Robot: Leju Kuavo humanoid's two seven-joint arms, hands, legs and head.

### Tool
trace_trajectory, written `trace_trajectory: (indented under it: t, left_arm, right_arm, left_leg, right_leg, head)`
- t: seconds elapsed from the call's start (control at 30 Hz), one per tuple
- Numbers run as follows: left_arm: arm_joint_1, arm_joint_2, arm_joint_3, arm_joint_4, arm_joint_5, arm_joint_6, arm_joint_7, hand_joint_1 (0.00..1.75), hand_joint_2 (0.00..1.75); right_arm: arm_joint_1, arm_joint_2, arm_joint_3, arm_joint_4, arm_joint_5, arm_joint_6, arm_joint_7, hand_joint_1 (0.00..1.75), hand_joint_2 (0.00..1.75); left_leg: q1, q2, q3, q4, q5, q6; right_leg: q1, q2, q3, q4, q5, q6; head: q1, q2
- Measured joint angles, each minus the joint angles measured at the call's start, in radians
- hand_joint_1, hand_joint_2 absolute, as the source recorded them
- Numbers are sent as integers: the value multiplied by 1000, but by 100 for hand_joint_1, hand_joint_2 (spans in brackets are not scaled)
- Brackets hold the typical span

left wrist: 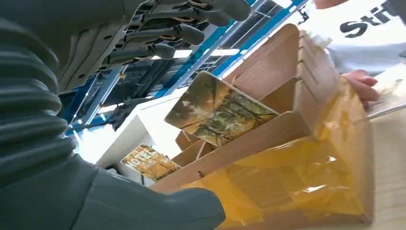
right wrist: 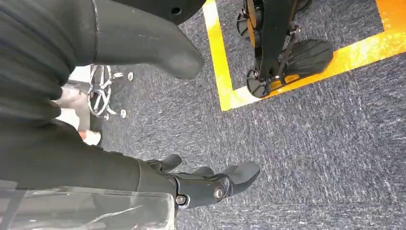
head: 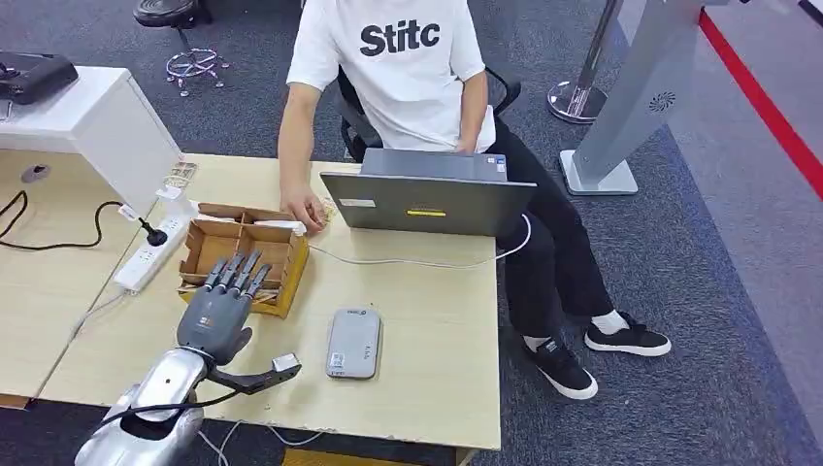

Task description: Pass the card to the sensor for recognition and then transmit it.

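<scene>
Your left hand (head: 221, 309) hovers over the near edge of the cardboard divider box (head: 215, 245) on the table (head: 427, 330), its fingers (head: 236, 272) extended side by side toward the compartments and its thumb held apart, with nothing between them. In the left wrist view the card (left wrist: 218, 111), printed with an autumn-toned picture, stands tilted in one compartment, leaning against a cardboard partition with its upper corner and edge rising above the wall; a second printed card (left wrist: 149, 163) stands tilted in another compartment. The card will likely handle as a thin, light, stiff plastic sheet with smooth, slippery faces, so you should take it by the exposed upper edge, thumb on one face and fingers on the other, and draw it out along the slot rather than across the partition. The grey card reader (head: 353, 342) lies flat on the table just beside the box, toward your right. A seated person rests a hand (head: 306, 211) at the far corner of the box, behind an open laptop (head: 427, 202). Your right hand (right wrist: 210, 184) hangs over the carpet, fingers loosely curled and holding nothing.
</scene>
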Motion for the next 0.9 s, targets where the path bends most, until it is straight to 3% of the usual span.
trace_trajectory:
  t: [0.03, 0.07, 0.73, 0.9]
  left_arm:
    - [0, -1, 3, 0, -1, 1, 1, 0, 175]
    - [0, -2, 6, 0, -1, 3, 3, 175, 175]
    - [-19, -21, 56, 60, 13, 15, 17, 175, 175]
    - [-26, -29, 77, 89, 7, 73, 29, 175, 175]
  right_arm:
    - [0, 0, 0, 0, 1, 0, 0, 0, 175]
    - [0, 0, 0, 0, 3, 0, -1, 0, 175]
    - [0, 4, -12, 0, 12, 6, -16, 0, 175]
    - [0, 4, -18, 0, 22, 3, -13, 0, 175]
  left_leg:
    - [0, 0, 0, 0, 0, 0]
    - [0, 0, 0, 0, 0, 0]
    - [0, 0, 0, 0, 0, 0]
    - [0, 0, 0, 0, 0, 0]
  right_leg:
    - [0, 0, 0, 0, 0, 0]
    - [0, 0, 0, 0, 0, 0]
    - [0, 0, 0, 0, 0, 0]
    - [0, 0, 0, 0, 0, 0]
  head:
    - [0, 0]
    - [0, 0]
    - [0, 0]
    - [0, 0]
